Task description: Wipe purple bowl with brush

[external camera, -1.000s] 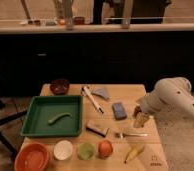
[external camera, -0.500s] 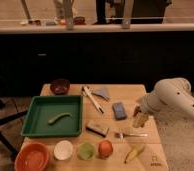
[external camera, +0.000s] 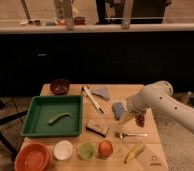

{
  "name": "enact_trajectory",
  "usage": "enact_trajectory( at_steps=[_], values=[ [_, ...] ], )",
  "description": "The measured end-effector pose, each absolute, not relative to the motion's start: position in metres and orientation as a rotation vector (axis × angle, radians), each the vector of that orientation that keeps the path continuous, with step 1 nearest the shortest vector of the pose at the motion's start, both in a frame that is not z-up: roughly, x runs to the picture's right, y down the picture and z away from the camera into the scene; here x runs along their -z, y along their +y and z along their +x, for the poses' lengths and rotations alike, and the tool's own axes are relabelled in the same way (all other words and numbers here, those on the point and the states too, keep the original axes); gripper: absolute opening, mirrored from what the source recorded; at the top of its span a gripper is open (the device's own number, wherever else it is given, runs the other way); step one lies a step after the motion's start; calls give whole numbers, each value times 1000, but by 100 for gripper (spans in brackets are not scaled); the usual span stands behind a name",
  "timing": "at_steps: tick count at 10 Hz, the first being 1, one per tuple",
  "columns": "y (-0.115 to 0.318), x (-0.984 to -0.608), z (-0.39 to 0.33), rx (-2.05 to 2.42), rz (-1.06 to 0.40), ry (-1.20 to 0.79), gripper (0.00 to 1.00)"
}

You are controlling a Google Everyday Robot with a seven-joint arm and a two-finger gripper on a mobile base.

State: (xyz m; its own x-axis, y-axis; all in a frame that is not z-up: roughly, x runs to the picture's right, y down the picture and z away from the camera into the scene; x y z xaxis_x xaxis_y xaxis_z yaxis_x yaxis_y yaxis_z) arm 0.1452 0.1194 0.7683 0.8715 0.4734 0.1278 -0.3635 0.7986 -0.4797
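Note:
The small dark purple bowl (external camera: pixel 60 86) stands at the table's back left corner. To its right, the brush (external camera: pixel 93 99) lies on the wood, a slim white handle running diagonally toward the front. My gripper (external camera: pixel 133 119) hangs off the white arm that comes in from the right. It is above the table's right side, well to the right of the brush and far from the bowl. Its fingers stand open and I see nothing held between them.
A green tray (external camera: pixel 32 120) with a green vegetable (external camera: pixel 59 118) fills the left middle. Blue pieces (external camera: pixel 118 110) lie by the gripper. Below it lie a fork (external camera: pixel 131 134) and a dark block (external camera: pixel 98 128). The front row holds an orange bowl (external camera: pixel 33 157), a white bowl (external camera: pixel 63 149), fruit (external camera: pixel 105 148) and a banana (external camera: pixel 134 152).

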Motion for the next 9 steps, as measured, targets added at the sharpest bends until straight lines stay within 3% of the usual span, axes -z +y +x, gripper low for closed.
enact_trajectory(
  at_steps=[4,9],
  values=[
    [120,-813,97,-446,-496,-288,80],
    [99,-851,96,-443,-533,-334,80]
  ],
)
